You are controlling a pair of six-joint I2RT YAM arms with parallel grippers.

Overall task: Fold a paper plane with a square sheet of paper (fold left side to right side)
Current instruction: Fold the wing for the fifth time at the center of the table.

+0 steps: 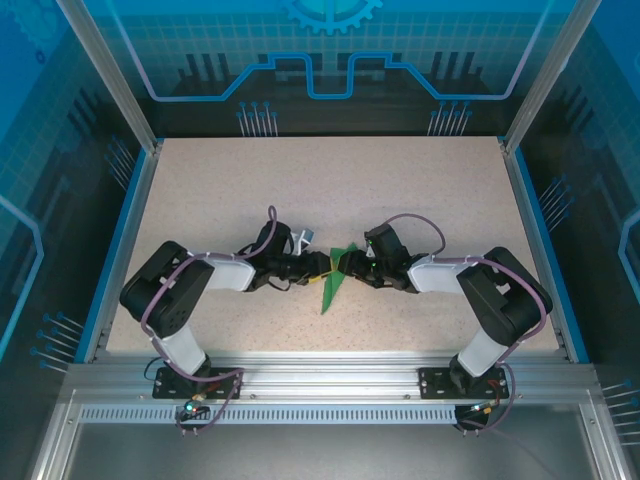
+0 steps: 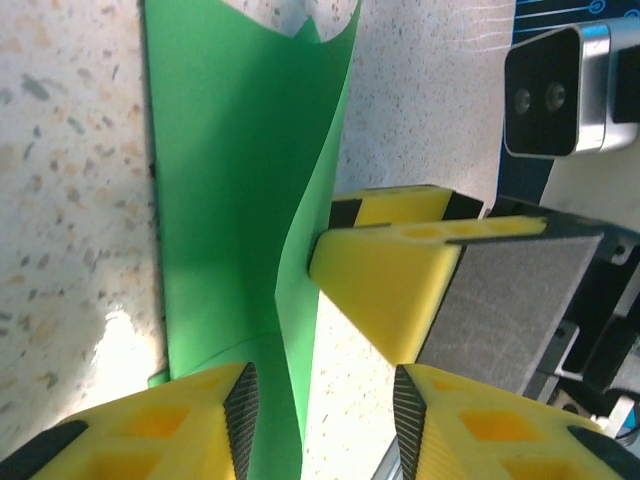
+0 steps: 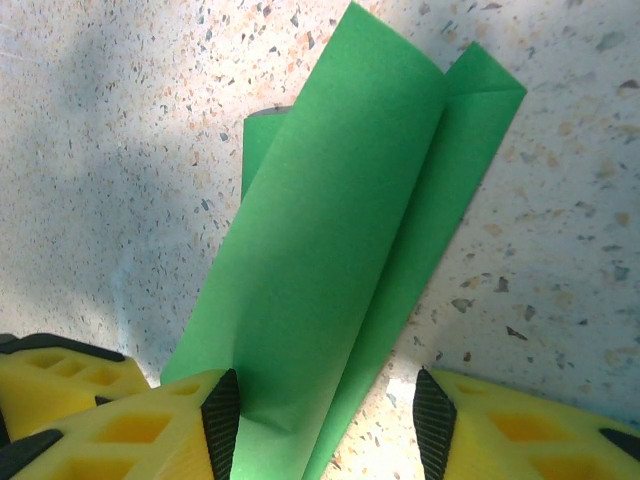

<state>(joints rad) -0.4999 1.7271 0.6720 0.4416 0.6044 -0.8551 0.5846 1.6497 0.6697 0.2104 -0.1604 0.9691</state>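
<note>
Both left gripper [image 2: 322,425] and right gripper [image 3: 327,425] stood parted, the paper plane [image 3: 350,200] lying between each pair of fingers.

The left arm [image 1: 185,290] and right arm [image 1: 495,290] are built from rounded black joint housings joined by white shells. A purplish-grey cable [image 1: 272,222] is looped along each, and black base plates [image 1: 195,379] are bolted at the near edge. The left gripper [image 2: 322,410] and right gripper [image 3: 325,420] are fitted with yellow, hollow-celled plastic fingers [image 2: 150,435] faced with black ribbed pads [image 2: 240,405].
</note>
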